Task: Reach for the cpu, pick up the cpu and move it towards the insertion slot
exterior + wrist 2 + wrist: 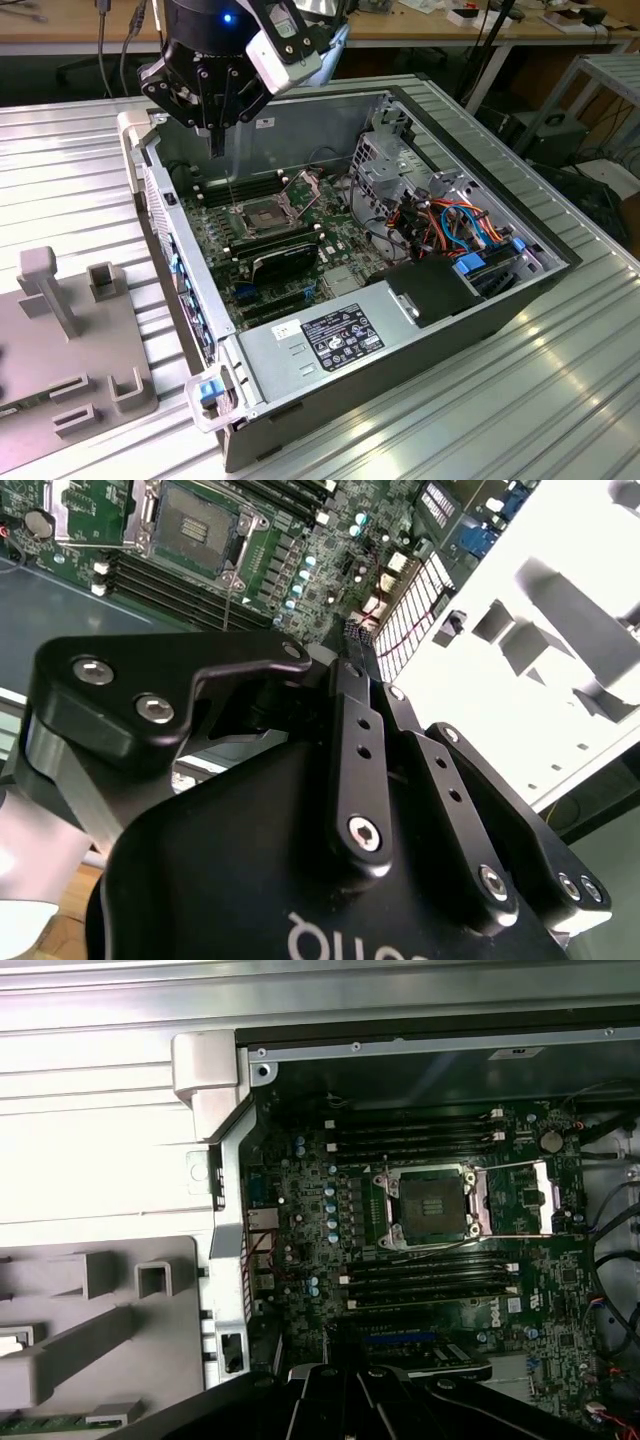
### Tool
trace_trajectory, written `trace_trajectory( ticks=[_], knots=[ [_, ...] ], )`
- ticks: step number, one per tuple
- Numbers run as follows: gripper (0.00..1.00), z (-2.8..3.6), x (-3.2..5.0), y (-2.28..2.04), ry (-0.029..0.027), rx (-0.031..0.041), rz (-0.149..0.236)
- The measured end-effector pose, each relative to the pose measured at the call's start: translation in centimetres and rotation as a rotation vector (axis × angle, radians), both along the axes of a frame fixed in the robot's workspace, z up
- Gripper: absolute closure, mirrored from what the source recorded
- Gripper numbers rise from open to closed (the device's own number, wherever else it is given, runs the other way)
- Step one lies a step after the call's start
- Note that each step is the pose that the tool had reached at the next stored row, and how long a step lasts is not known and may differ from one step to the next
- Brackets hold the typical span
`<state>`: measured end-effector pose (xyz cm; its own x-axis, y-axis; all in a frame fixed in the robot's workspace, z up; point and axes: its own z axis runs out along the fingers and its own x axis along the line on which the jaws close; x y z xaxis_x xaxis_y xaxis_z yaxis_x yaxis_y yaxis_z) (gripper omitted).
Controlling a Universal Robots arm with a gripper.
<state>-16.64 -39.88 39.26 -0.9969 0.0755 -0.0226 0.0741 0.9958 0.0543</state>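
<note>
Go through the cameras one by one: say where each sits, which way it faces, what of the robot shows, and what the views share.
Exterior view: off the arm, high, looking down into the open computer case; the gripper hangs above the board.
First wrist view: on the arm, looking down at the motherboard; the gripper is in the foreground.
Second wrist view: behind the gripper, looking along its black links to the board.
Shared: all three show the insertion slot; the exterior and first wrist views share the grey fixture tray.
</note>
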Motion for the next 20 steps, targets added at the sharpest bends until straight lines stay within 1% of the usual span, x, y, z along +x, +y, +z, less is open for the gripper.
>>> trace_trajectory(
  ticks=[20],
  knots=[
    [0.89, -0.07, -1.25, 0.0, 0.0, 0.0036, 0.0]
  ],
)
